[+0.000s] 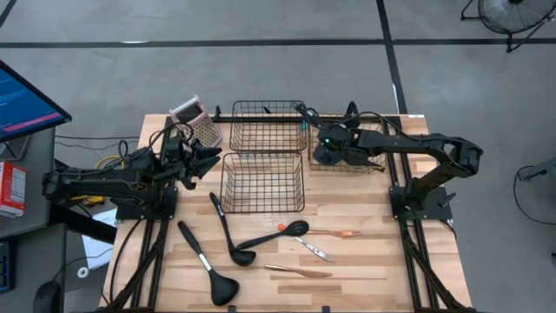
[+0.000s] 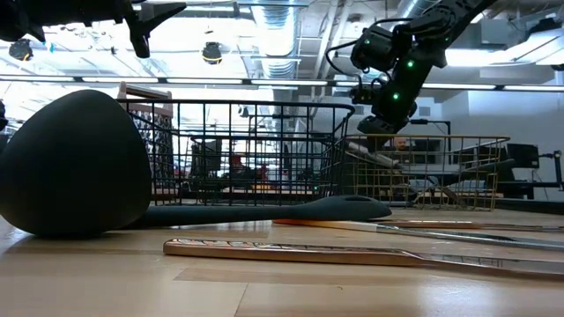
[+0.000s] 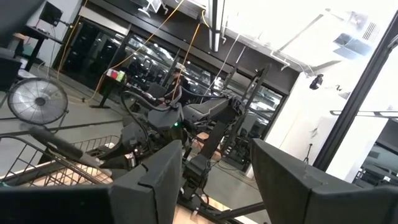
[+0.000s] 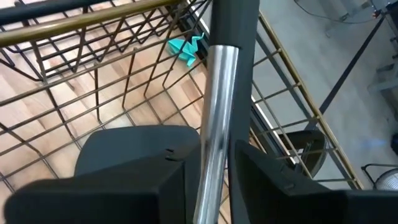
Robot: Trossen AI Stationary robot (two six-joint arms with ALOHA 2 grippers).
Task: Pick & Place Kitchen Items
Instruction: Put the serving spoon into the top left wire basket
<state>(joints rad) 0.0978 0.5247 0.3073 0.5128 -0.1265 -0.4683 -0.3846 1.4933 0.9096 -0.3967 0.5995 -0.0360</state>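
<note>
One utensil sits between the right gripper fingers, over the gold wire basket at the table's far right. The jaws look slack around its handle; I cannot tell whether they grip or have let go. The handle is a smooth metal tube with a dark upper section. I judge it stiff, light and slippery, best held mid-handle. On the table I count three black ladle-type pieces and three thin copper-handled ones. Two black wire baskets stand at centre, with one pink-topped grater at the far left. The left gripper waits beside the baskets, jaws apart and empty.
</note>
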